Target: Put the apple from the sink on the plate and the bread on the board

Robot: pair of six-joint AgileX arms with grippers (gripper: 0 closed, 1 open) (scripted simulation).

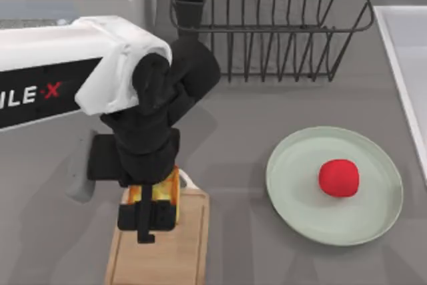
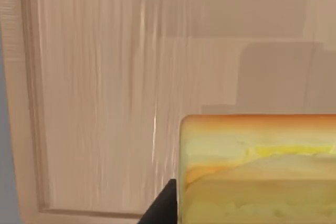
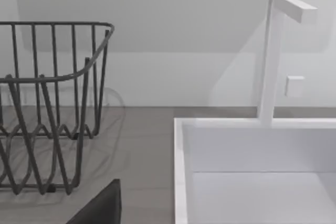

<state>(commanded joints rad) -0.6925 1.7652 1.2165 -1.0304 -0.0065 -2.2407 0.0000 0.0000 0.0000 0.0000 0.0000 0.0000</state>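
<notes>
Your left gripper (image 1: 148,215), fingers clamped on the bread (image 1: 167,195), hangs directly over the board (image 1: 180,251), lower left of the top view.

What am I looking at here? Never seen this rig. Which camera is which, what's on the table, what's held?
This is a simulated pair of AgileX arms at a table. The top view looks straight down. The left arm reaches in from the left, its left gripper over the board with the bread between its fingers. On the right, the apple sits on the plate. A wire dish rack stands at the back, and the sink runs along the right edge.

The left wrist view rides on that arm: it shows the bread close up above the board.

The right wrist view comes from the other arm, facing the sink, its faucet and the rack.
</notes>
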